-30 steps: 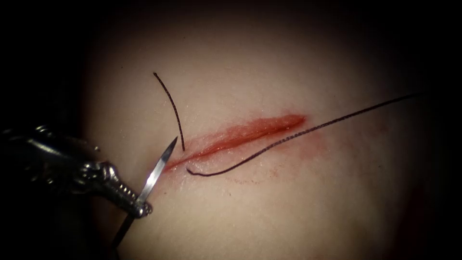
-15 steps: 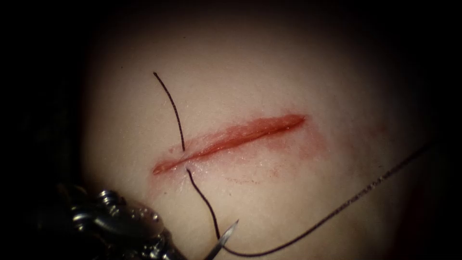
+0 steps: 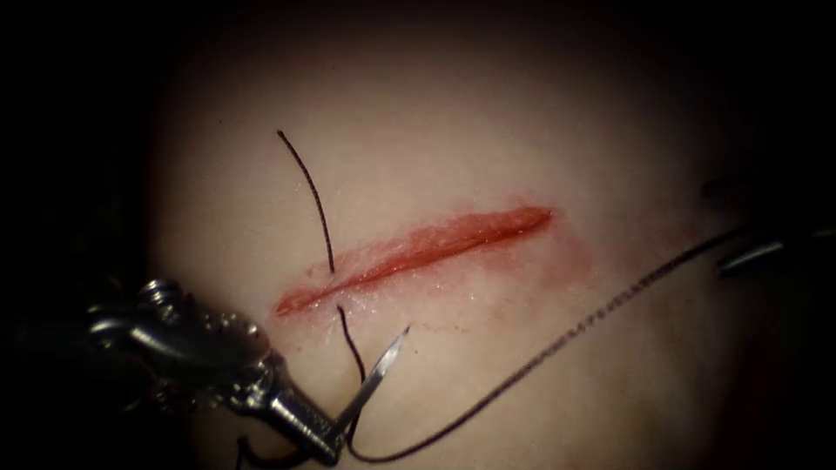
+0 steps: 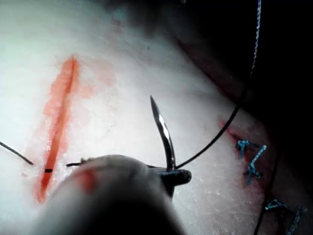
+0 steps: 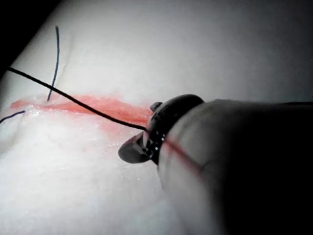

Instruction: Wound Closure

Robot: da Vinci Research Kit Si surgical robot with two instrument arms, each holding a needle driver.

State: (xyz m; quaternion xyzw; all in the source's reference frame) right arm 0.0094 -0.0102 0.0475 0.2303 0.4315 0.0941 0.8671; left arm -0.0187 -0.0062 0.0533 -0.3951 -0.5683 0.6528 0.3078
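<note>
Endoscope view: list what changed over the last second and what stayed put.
The left tool carried the needle, gripped away from its tip, from the cut's left end down below the cut; the thread trailed after it. The right tool came into view at the right edge. The short thread tail above the cut stayed put.

We see a stitched cut on the tissue, a thin reddish line with a faint red stain beside it. Blue stitches close it; the blue thread is braided and knotted, and short ends stand up from the knots. Further blue knots lie along the same line, near the edge of the lit surface. Beyond that edge we see the dark surround, in which we make out nothing but thread.
</note>
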